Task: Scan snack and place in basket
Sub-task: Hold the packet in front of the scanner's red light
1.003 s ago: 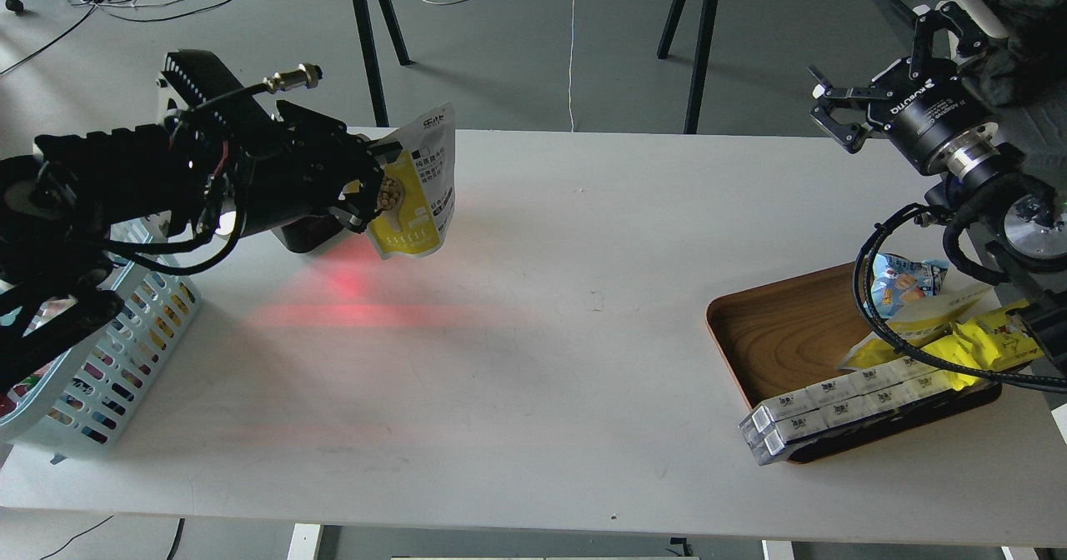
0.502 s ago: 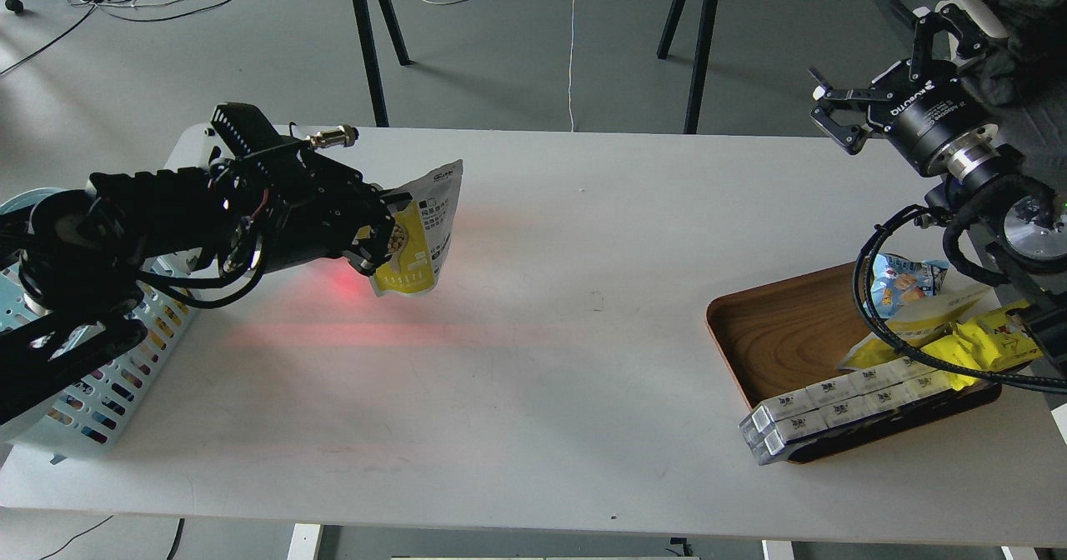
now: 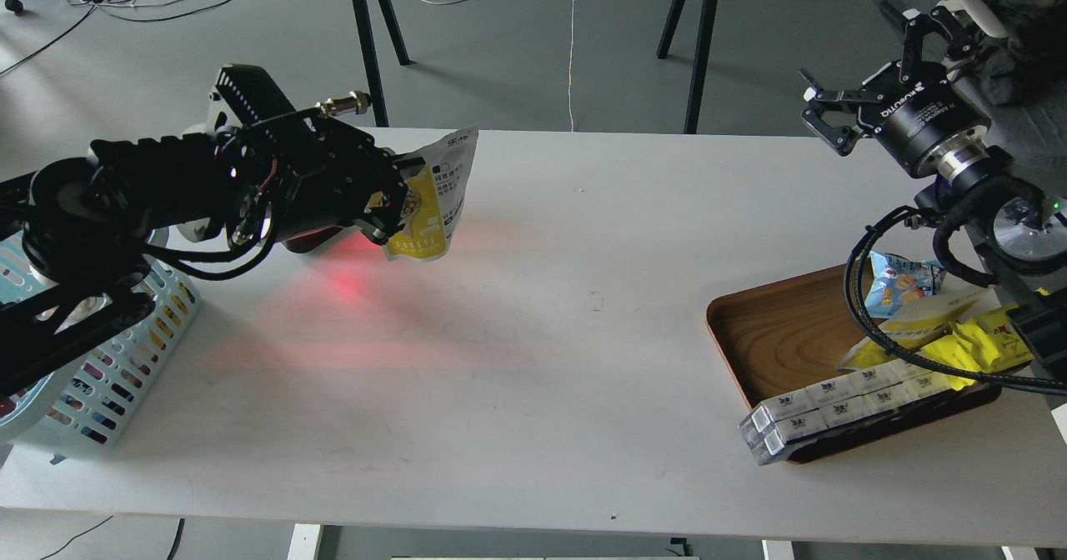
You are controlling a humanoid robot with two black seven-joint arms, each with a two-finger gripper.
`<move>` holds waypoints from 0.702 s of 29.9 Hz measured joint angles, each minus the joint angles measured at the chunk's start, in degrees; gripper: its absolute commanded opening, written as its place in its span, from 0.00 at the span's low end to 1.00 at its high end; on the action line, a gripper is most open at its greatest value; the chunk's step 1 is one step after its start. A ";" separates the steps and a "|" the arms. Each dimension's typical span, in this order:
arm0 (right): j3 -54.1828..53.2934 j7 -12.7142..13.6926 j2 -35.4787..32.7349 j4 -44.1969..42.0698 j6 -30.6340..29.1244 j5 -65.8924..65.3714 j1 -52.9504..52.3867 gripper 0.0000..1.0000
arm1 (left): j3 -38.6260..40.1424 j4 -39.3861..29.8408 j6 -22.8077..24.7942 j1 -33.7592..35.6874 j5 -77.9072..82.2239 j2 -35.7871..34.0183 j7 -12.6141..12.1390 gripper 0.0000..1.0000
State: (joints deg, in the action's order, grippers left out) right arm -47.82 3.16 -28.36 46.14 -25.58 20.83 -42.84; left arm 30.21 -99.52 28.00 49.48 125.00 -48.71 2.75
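Observation:
My left gripper [image 3: 392, 202] is shut on the snack [image 3: 438, 202], a yellow pouch with a white printed back. It holds the pouch tilted above the left part of the white table. Red scanner light glows on the table just below it. The light blue basket [image 3: 117, 352] stands at the table's left edge, partly hidden under my left arm. My right gripper [image 3: 829, 114] is open and empty, held high above the table's far right.
A brown wooden tray [image 3: 783, 335] at the right front holds white boxes [image 3: 842, 406], bright yellow wrappers [image 3: 975, 343] and a small blue packet [image 3: 900, 281]. A dark scanner body [image 3: 308, 239] sits under my left wrist. Table legs stand behind.
My left gripper dipped down with the snack, then rose again and shifted slightly right. The right gripper moved a little left.

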 measured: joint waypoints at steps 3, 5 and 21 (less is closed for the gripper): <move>0.08 0.00 0.29 0.00 0.00 0.00 0.03 0.98 | -0.50 -0.03 0.00 1.09 0.00 -0.07 0.19 0.00; 0.09 0.00 0.30 0.00 0.00 0.00 0.03 0.99 | -0.54 -0.06 0.00 1.64 0.00 -0.21 0.38 0.00; 0.28 0.00 0.32 0.02 0.00 -0.03 -0.04 0.98 | -7.71 -0.03 0.00 3.29 0.00 -4.72 0.61 0.00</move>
State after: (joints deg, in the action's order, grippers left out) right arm -47.55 3.16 -28.04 46.16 -25.58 20.80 -42.87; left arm 22.50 -99.56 28.00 52.77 125.00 -53.43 3.36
